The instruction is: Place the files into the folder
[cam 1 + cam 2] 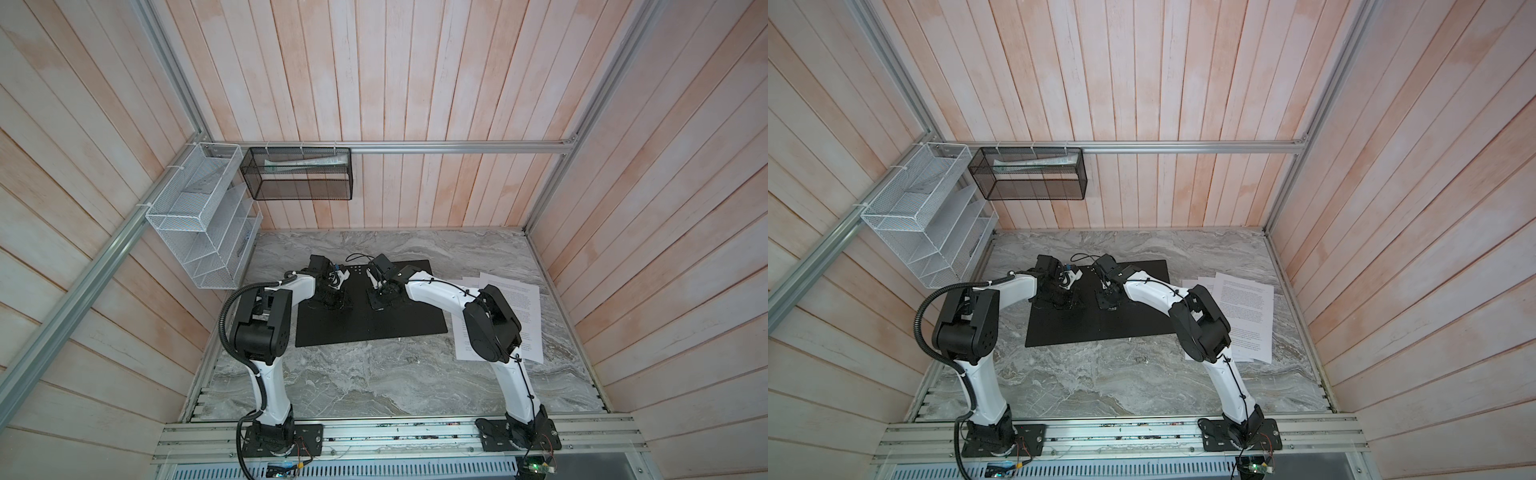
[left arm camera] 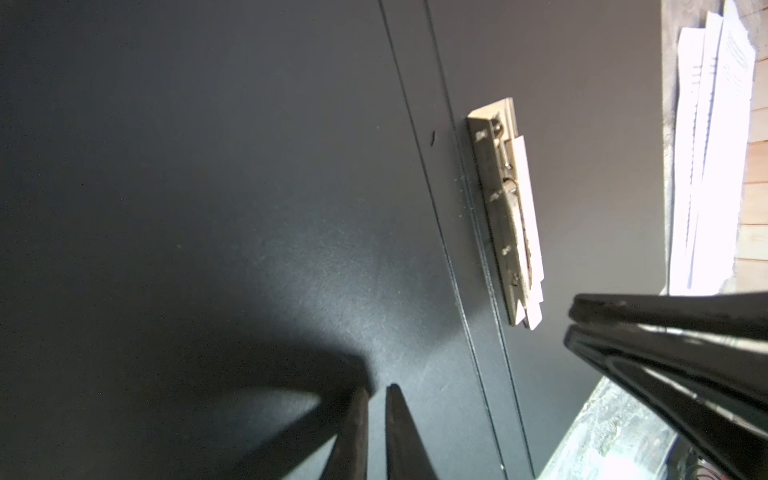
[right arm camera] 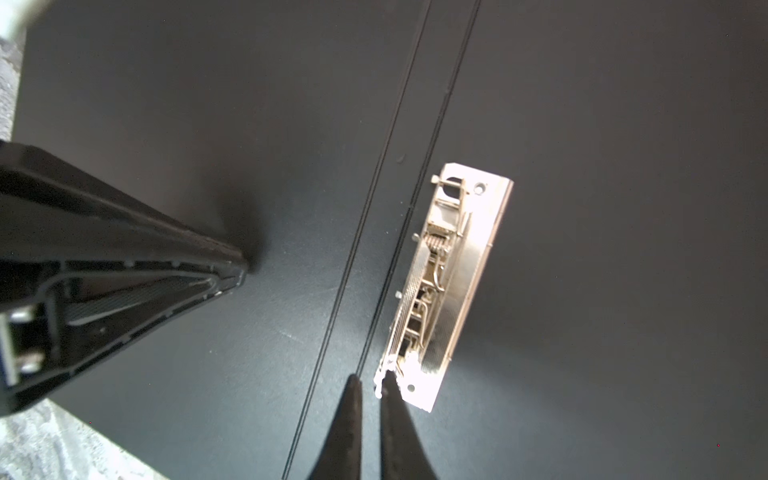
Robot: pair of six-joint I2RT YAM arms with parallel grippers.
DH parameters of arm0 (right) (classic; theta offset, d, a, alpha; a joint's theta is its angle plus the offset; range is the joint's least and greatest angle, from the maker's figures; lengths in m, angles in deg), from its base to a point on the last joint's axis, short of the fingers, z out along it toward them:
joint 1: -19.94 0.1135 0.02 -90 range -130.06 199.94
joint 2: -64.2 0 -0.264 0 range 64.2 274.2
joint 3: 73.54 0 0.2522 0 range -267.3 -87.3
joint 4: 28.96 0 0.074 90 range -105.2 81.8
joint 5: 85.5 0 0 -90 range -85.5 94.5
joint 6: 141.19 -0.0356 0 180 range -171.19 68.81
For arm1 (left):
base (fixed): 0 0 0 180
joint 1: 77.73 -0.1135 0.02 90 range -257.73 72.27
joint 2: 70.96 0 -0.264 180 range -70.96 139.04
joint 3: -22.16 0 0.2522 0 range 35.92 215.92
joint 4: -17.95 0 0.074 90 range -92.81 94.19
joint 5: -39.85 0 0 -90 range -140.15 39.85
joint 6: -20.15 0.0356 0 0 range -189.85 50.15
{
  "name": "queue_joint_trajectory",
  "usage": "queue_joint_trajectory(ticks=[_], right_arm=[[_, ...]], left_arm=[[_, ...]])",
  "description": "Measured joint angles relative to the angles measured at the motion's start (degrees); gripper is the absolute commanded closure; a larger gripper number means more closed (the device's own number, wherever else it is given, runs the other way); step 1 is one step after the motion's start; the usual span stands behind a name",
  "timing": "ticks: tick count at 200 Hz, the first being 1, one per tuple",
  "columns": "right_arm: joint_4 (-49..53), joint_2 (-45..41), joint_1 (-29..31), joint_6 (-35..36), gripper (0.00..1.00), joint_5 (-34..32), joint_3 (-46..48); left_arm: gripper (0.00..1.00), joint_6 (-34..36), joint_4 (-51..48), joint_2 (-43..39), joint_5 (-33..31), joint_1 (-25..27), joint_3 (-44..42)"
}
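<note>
The folder (image 1: 374,328) (image 1: 1100,328) lies open and flat on the marble table, black inside facing up. Its metal clip (image 2: 505,216) (image 3: 449,282) sits just beside the spine creases. The files (image 1: 528,299) (image 1: 1254,307) (image 2: 702,166), white printed sheets, lie fanned on the table to the folder's right, partly under my right arm. My left gripper (image 1: 332,305) (image 2: 376,390) (image 3: 239,270) is shut, its tips low over the leaf without the clip. My right gripper (image 1: 380,305) (image 2: 571,322) (image 3: 370,380) is shut at the clip's near end, with nothing seen between its fingers.
A white wire mesh organizer (image 1: 199,216) hangs on the left wall. A black mesh basket (image 1: 299,174) holding some paper hangs on the back rail. Wooden walls close in the marble table (image 1: 374,382) on three sides. Both arm bases stand on the front rail.
</note>
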Motion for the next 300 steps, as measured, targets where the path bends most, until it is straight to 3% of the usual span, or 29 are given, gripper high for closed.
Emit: queue_joint_trajectory(ticks=[130, 300], right_arm=[[8.22, 3.76, 2.71, 0.79, 0.87, -8.37, -5.16], [10.54, 5.49, 3.63, 0.79, 0.91, -9.64, -10.25]], left_arm=[[0.86, 0.90, 0.04, 0.46, 2.14, -1.42, 0.00], [0.85, 1.36, 0.13, 1.25, 3.63, -1.68, 0.46]])
